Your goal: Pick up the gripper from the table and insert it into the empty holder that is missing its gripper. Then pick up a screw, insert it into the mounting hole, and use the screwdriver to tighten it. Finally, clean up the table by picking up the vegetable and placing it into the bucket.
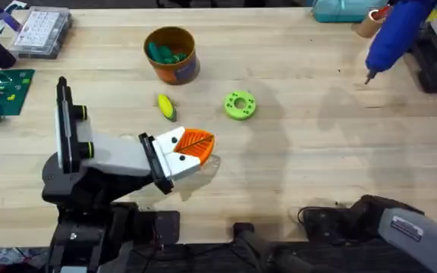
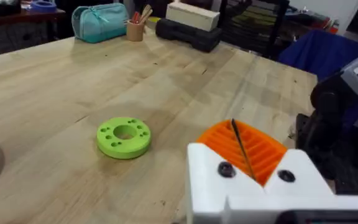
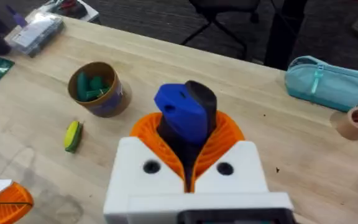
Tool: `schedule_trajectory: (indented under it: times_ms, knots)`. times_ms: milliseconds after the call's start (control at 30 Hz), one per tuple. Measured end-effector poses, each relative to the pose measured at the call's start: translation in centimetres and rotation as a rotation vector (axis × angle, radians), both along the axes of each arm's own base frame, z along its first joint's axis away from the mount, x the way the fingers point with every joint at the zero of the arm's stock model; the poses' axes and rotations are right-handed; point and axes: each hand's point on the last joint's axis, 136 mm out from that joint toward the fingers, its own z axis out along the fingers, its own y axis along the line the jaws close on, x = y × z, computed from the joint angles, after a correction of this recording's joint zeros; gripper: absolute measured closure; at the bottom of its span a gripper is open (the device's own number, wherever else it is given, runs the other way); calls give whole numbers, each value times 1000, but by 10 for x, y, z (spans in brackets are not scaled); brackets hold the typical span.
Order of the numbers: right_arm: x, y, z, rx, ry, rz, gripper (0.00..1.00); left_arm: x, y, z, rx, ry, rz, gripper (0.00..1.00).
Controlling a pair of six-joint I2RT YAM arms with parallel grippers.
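The screwdriver (image 1: 395, 32) is up in the air at the far right of the table (image 1: 317, 152), tilted with its thin bit pointing down at the wood. The right gripper (image 3: 188, 165) has it: the wrist cam shows the blue body (image 3: 182, 115) pinched between the orange ribbed pads (image 3: 225, 140), so that claw is clamped on the tool.

The corn (image 1: 165, 107) lies flat on the table, just in front of the bucket (image 1: 171, 54) and not touching it. You can spot the corn (image 3: 73, 135) and the bucket (image 3: 97, 88) from the right wrist cam too. The bucket already has some dark green pieces (image 1: 165, 53) sitting inside. To the right of the corn, a bit apart, sits a lime-green ring (image 1: 240, 105) with a hole in the middle and small holes around it.

The left gripper (image 1: 196, 148) sits low over the near side of the table, just in front of the corn, pointing right. Its pads (image 2: 253, 146) are pressed together with nothing between them, so that claw is closed and empty.

Off at the far left edge there's a clear parts box (image 1: 42, 32) and a green board (image 1: 2, 91). A teal pouch (image 3: 328, 81) lies at the far right edge.
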Motion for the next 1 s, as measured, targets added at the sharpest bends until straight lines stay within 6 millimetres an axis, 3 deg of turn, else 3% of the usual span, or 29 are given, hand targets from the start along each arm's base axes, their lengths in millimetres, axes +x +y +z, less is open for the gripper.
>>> schedule_trajectory:
  times_ms: [533,800,1000]
  knots:
    - [-5,2,-8,19,47,2,975,0,0,0,0,0,0,995]
    - [-12,-17,-43,-45,199,-103,975,0,0,0,0,0,0,995]
    - [1,-42,-86,-110,371,-188,975,0,0,0,0,0,0,995]
